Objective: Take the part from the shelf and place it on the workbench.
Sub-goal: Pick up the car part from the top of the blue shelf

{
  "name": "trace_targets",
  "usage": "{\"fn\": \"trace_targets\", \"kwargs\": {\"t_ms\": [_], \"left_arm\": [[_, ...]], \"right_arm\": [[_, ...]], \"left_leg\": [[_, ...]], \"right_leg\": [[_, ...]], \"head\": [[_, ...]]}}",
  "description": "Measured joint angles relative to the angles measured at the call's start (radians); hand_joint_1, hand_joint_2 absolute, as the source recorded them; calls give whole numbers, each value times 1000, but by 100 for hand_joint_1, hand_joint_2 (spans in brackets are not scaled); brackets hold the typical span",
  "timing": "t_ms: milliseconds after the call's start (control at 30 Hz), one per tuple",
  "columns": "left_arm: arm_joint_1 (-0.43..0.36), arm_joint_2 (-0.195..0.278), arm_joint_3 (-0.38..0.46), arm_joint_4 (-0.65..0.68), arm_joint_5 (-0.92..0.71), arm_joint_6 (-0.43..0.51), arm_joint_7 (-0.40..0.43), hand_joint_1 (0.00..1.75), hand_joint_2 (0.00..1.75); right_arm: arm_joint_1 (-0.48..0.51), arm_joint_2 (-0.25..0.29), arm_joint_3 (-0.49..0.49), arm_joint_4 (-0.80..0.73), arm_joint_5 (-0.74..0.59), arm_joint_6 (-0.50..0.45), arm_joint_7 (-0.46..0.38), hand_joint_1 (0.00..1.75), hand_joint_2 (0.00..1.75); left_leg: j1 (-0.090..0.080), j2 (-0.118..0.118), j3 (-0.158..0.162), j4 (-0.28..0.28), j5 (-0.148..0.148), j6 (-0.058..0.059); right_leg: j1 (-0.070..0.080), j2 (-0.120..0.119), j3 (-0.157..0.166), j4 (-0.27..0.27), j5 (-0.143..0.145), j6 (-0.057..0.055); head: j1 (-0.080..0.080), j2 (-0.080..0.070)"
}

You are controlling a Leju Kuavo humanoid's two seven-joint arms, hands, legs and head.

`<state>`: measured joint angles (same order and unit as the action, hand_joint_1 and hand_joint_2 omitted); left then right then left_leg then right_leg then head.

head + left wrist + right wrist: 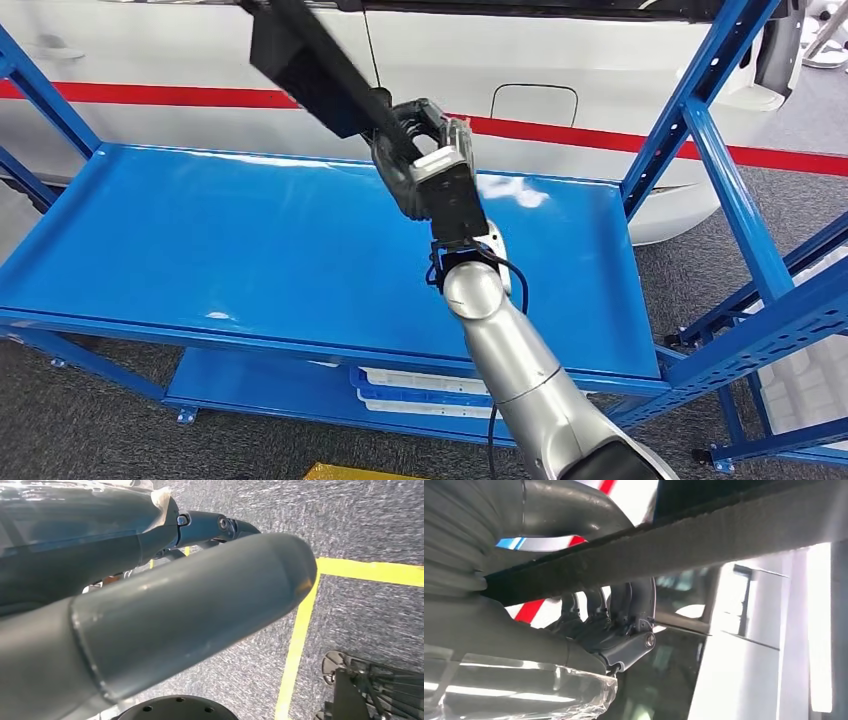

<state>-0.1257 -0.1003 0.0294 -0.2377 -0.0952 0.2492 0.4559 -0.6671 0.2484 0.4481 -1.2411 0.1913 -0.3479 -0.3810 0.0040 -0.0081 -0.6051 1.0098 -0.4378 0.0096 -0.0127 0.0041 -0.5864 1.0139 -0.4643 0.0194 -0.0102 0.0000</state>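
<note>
Blue shelf (250, 240) before a white car (600, 60) — right hand (425, 160) lifts the long black part (310, 65).

Fingers (599, 615) wrap around the part near its lower end, holding it above the shelf, slanting toward 11 o'clock — probably for carrying it off to the workbench. Its upper end is cut off at the frame edge. The left hand (150, 615), hanging over grey floor, is spread open.
</note>
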Motion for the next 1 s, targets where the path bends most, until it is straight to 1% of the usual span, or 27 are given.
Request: {"fn": "trace_targets", "kwargs": {"t_ms": [67, 133, 233, 367, 500, 633, 800, 1000], "left_arm": [[1, 0, 0, 0, -2, -3, 0, 0, 0], [4, 1, 0, 0, -4, -7, 0, 0, 0], [4, 1, 0, 0, -4, -8, 0, 0, 0], [4, 2, 0, 0, -5, -9, 0, 0, 0], [4, 2, 0, 0, -9, -8, 0, 0, 175], [6, 2, 0, 0, -16, 5, 0, 0, 175], [6, 5, 2, 0, -16, 17, 0, 0, 175], [3, 9, 6, 0, -16, 25, 0, 0, 175]], "right_arm": [[37, -28, -19, -84, -95, 23, -23, 175, 175], [71, -57, -35, -155, -149, 36, -37, 175, 175], [99, -84, -49, -213, -168, 42, -40, 175, 175], [119, -104, -54, -260, -171, 43, -41, 175, 175], [131, -120, -57, -290, -188, 37, -56, 175, 175], [186, -161, -65, -360, -206, 10, -92, 175, 175], [284, -218, -62, -427, -181, 1, -106, 175, 175], [354, -248, -28, -430, -175, 3, -110, 175, 175]], "left_leg": [[0, -1, 0, 0, 0, 0], [-1, -1, 0, 0, 0, 0], [-1, 1, 0, 0, -1, 1], [-1, 1, 0, 0, -1, 1], [0, 1, 0, 0, -1, 1], [0, 0, 0, 0, -1, 1], [-1, 0, 0, 0, -2, 2], [-1, 0, 0, 0, -2, 2]], "right_leg": [[0, -1, 0, 0, 0, 0], [0, -1, 0, 0, 0, 0], [-1, 1, 0, 0, 0, 0], [-1, 1, 0, 0, 0, 0], [-1, 1, 0, 0, 0, 0], [0, 0, 0, 0, 0, 0], [-1, 0, 0, 0, 0, 0], [-1, 0, 0, 0, 0, 0]], "head": [[0, 0], [0, 0], [0, 0], [0, 0], [0, 0], [0, 0], [0, 0], [0, 0]]}}
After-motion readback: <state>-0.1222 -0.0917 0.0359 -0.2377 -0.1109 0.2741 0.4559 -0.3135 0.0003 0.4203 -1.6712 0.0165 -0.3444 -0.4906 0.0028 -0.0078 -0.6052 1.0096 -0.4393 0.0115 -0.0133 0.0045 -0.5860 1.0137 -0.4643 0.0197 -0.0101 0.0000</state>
